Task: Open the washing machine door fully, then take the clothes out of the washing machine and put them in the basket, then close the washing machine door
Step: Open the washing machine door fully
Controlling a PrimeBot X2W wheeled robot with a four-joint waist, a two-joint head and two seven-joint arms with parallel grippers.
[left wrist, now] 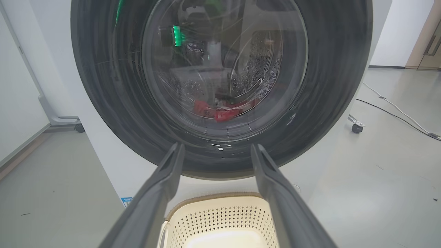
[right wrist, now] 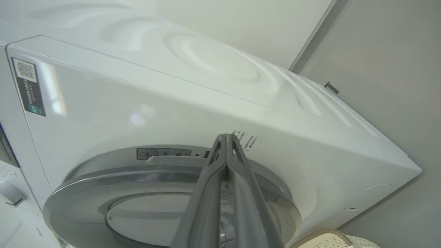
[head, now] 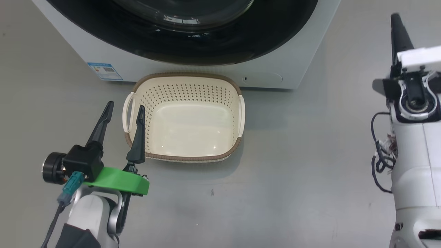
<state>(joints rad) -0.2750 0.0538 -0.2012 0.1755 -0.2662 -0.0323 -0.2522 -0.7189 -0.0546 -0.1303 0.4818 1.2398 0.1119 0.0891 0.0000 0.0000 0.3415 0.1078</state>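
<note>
Red clothes (left wrist: pixel 224 112) lie behind the glass of the shut washing machine door (left wrist: pixel 103 103), while your left gripper (head: pixel 125 106) hangs spread wide by the cream basket (head: pixel 187 74) and your right gripper (right wrist: pixel 227 137) is pinched together, holding nothing

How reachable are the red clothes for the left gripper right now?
Probably not yet: the washing machine door looks shut, and the red clothes lie behind its glass, with the open left gripper outside.

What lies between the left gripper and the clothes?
The washing machine door: in the left wrist view the clothes show through its glass window, beyond the open left gripper.
</note>
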